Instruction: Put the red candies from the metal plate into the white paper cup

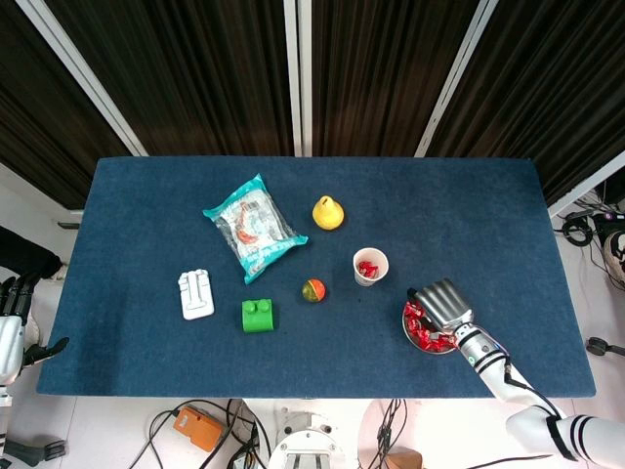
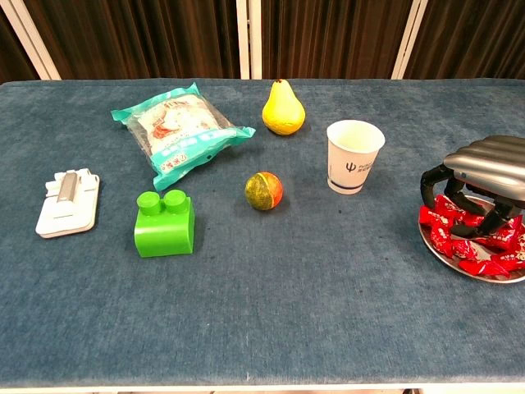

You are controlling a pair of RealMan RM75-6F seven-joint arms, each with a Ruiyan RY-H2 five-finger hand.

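Note:
The metal plate [image 1: 415, 344] [image 2: 447, 256] lies near the table's front right and carries a pile of red candies [image 1: 422, 328] [image 2: 459, 238]. My right hand [image 1: 446, 303] [image 2: 484, 174] hovers low over the plate, its fingers pointing down into the pile and its thumb apart from them; no candy is visibly held. The white paper cup [image 1: 370, 266] [image 2: 354, 156] stands upright to the left of and behind the plate, with a few red candies [image 1: 367, 267] inside. My left hand [image 1: 12, 322] hangs off the table's left edge, fingers apart, holding nothing.
On the blue table lie a teal snack bag [image 1: 254, 228] [image 2: 180, 131], a yellow pear [image 1: 327, 212] [image 2: 283, 108], a small orange-green ball [image 1: 313, 289] [image 2: 263, 190], a green block [image 1: 258, 316] [image 2: 165, 223] and a white flat device [image 1: 196, 294] [image 2: 68, 203].

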